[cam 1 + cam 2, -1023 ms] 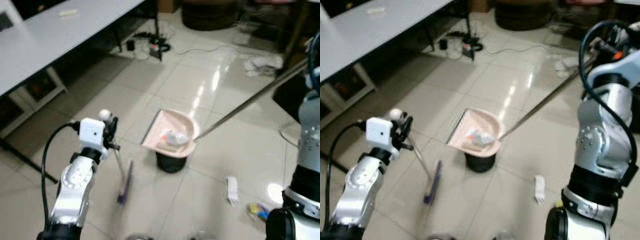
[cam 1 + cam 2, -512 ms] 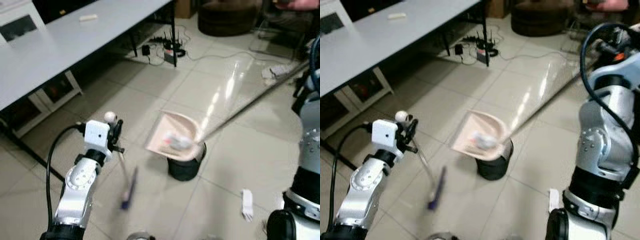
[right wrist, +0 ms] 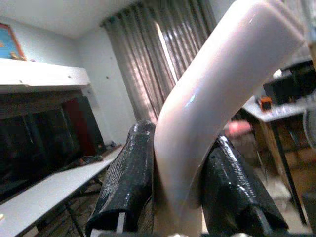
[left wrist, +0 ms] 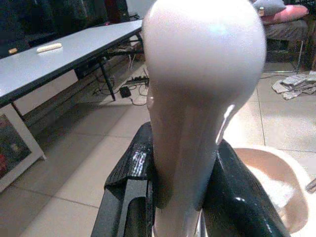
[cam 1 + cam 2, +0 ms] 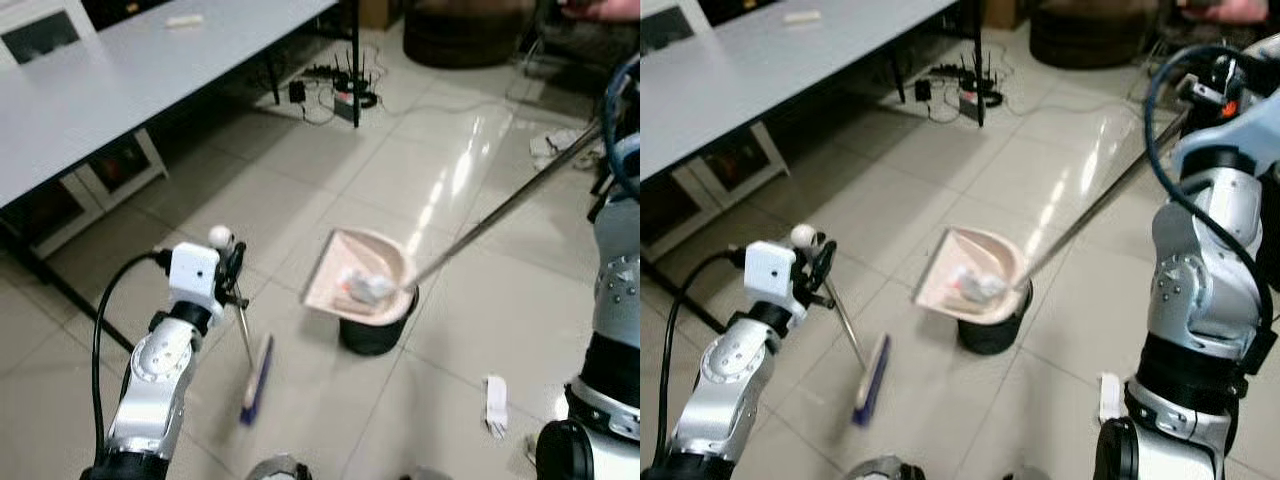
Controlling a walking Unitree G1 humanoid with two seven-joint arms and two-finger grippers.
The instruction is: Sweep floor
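Observation:
My left gripper is shut on the white broom handle, just below its rounded top. The broom's blue and white head rests on the tiles to the left of the bin. My right gripper is raised at the far right and shut on the pink grip of the dustpan's long metal handle. The pink dustpan hangs tilted over the black bin. Crumpled white litter lies in the pan.
A grey table runs along the left, with cables and a power strip on the floor behind it. A white scrap lies on the tiles right of the bin. More crumpled paper sits at the far right.
The whole view has shifted, so the camera moved. The dustpan stays over the bin with the litter in it. The broom head was blurred half a second ago and is still a little blurred now.

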